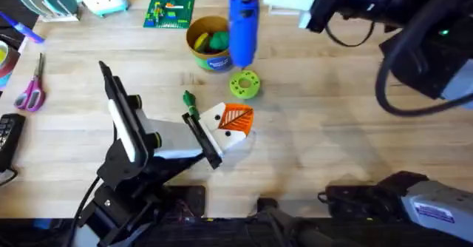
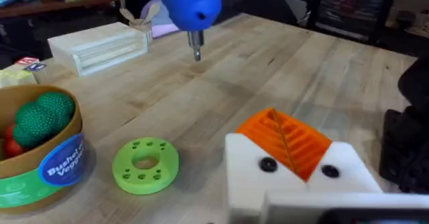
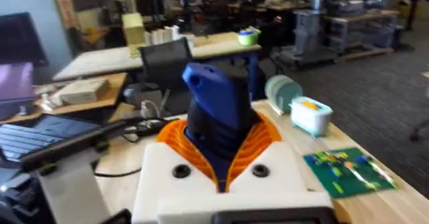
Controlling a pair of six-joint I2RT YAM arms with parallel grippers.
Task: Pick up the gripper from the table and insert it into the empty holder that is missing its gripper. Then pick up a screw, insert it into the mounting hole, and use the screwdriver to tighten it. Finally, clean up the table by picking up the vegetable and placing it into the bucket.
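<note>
My right gripper [image 3: 221,147] is shut on the blue screwdriver [image 3: 218,106], its orange pads on either side of the body. The screwdriver [image 1: 242,25] hangs upright over the table beside the bucket [image 1: 208,44], its silver tip [image 2: 196,49] pointing down in the air. My white wedge-shaped left gripper has two dark holes and an orange ribbed gripper pad [image 1: 236,117] in it. It is at the end of my left arm, shut and held above the table. The thin dark green vegetable [image 1: 190,105] lies on the table next to it.
A green disc with holes [image 1: 244,84] lies between the bucket and my left gripper. The bucket holds green and red toy pieces. Pink-handled scissors [image 1: 29,92] lie at the left, a green circuit board [image 1: 170,10] at the back, and a pale wooden box [image 2: 100,46] beyond the bucket.
</note>
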